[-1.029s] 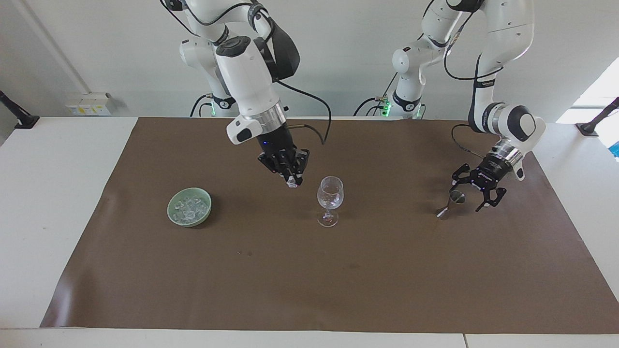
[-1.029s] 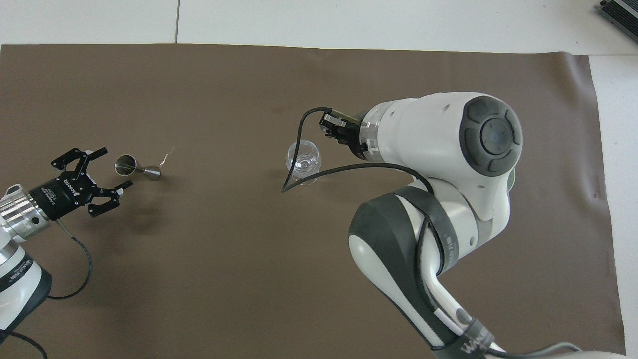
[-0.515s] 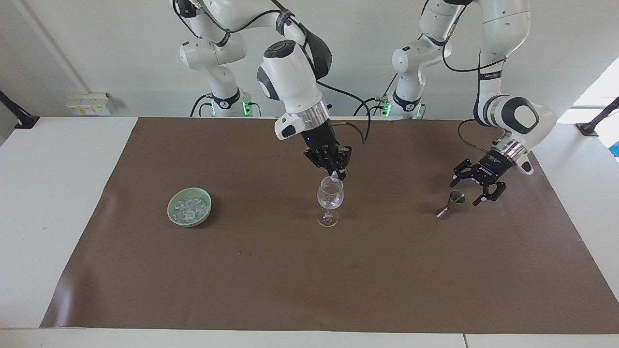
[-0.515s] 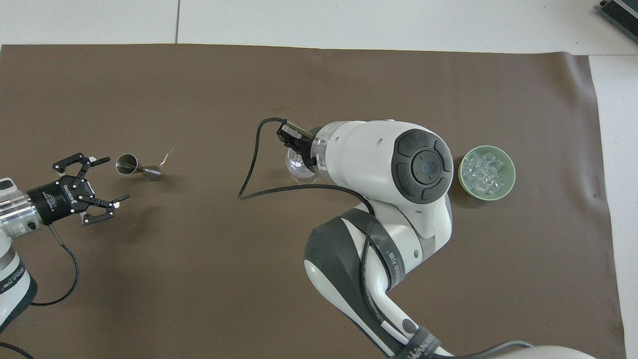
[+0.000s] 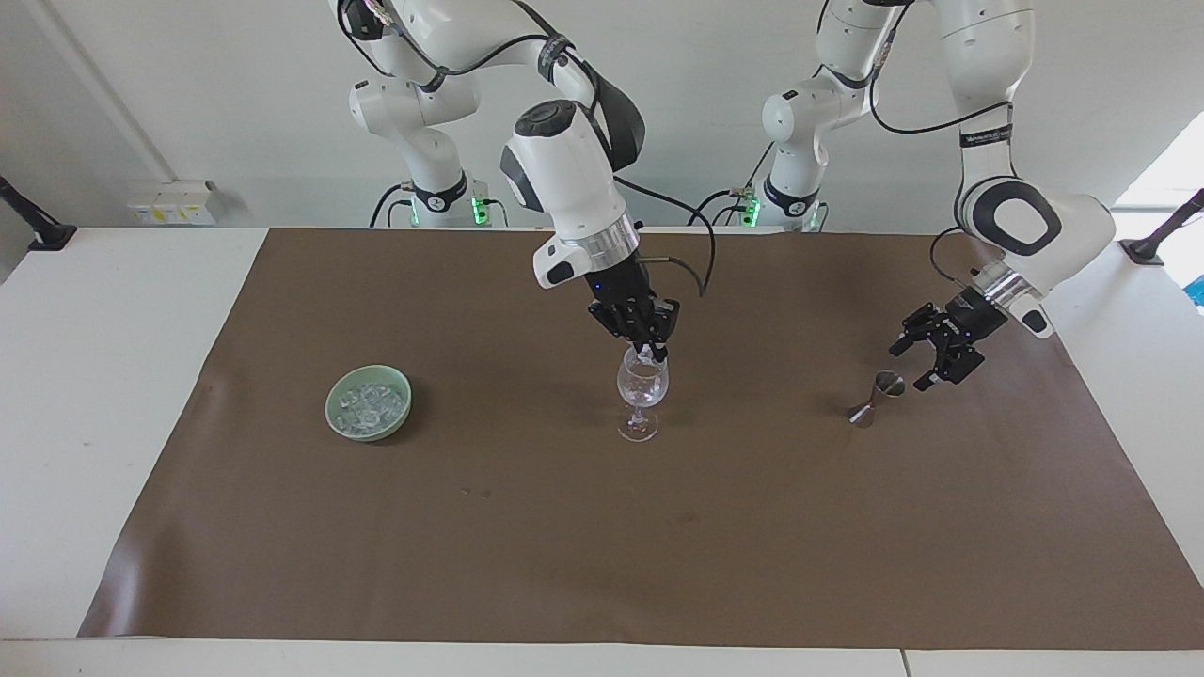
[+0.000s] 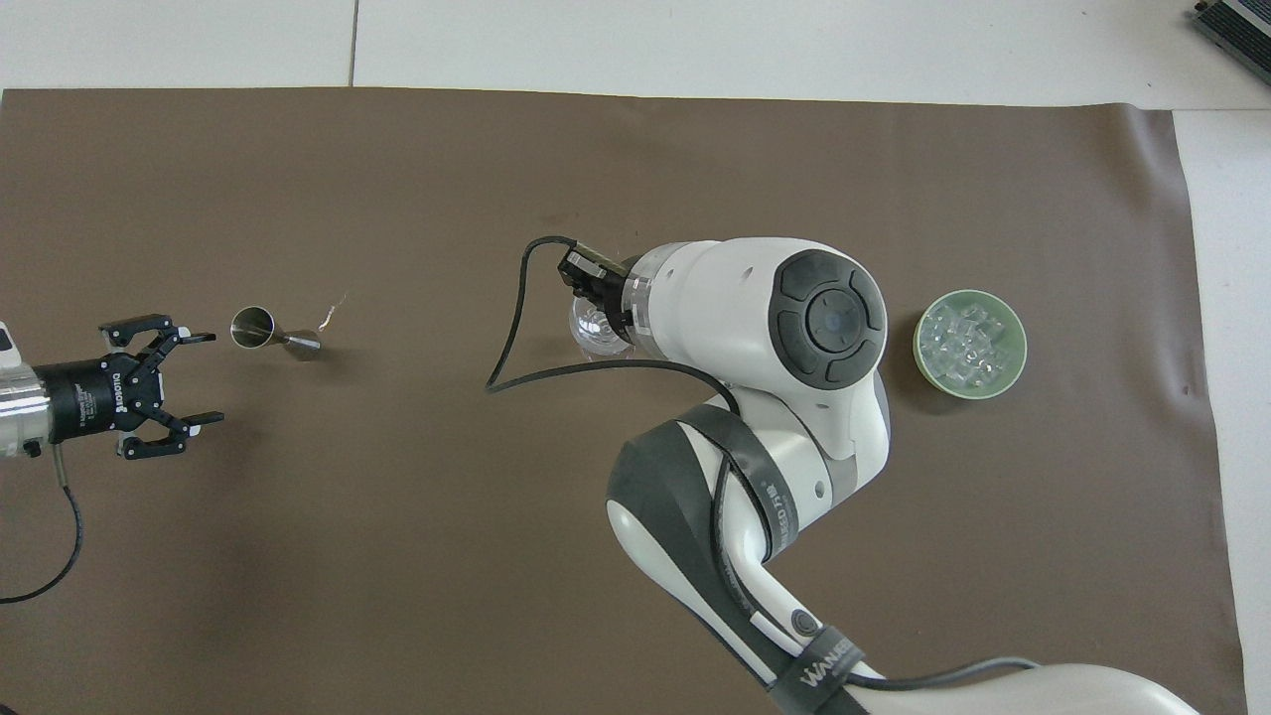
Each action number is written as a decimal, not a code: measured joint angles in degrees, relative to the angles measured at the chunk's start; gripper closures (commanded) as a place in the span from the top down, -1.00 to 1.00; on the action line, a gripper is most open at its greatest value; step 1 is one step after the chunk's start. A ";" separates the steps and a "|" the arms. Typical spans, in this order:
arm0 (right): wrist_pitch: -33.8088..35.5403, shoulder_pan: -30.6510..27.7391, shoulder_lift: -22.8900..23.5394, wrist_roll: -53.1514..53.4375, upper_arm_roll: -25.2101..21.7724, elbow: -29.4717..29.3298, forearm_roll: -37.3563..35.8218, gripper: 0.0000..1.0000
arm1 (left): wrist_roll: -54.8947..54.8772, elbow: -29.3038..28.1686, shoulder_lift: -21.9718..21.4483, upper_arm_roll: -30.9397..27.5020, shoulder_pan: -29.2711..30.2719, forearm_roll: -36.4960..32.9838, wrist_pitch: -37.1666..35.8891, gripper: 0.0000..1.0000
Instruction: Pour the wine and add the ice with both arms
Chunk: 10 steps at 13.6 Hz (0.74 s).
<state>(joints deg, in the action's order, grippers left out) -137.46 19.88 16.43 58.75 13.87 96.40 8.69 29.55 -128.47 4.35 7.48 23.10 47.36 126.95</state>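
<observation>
Ice cube pinched in right gripper jaws, over wine glass at surface centre. Cube slippery, small: pinch flat faces. More ice in green bowl. Left gripper jaws spread beside jigger.

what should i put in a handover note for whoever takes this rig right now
Right gripper: shut on an ice cube, just over the wine glass's rim, not released.
Left gripper: open, empty, waiting in the air beside the steel jigger.
Wine glass: upright mid-mat. Green bowl of ice sits toward the right arm's end. Jigger stands upright toward the left arm's end.
Done: cube picked and carried to the glass.
Left: drop the cube; whether wine is already in the glass cannot be told.
</observation>
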 measured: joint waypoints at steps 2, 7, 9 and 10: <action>0.00 0.00 0.00 0.00 0.00 0.07 0.00 -0.09 | -0.35 2.05 -0.07 0.08 -0.81 -7.12 0.03 1.00; 0.00 0.00 0.00 0.01 0.00 0.08 0.00 1.00 | -5.05 5.55 -0.36 0.22 -3.33 -22.86 0.47 1.00; 0.00 0.00 0.00 0.01 0.00 0.08 0.00 1.00 | -10.28 5.93 -0.85 0.24 -3.38 -24.74 0.76 1.00; 0.00 0.00 0.00 0.01 0.00 0.08 0.00 1.00 | -13.20 5.95 -1.16 0.26 -3.43 -25.39 1.16 1.00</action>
<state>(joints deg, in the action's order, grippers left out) -137.46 19.88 16.43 58.76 13.87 96.49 8.69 16.35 -122.51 3.19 7.75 19.68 21.98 128.12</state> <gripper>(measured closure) 0.097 0.000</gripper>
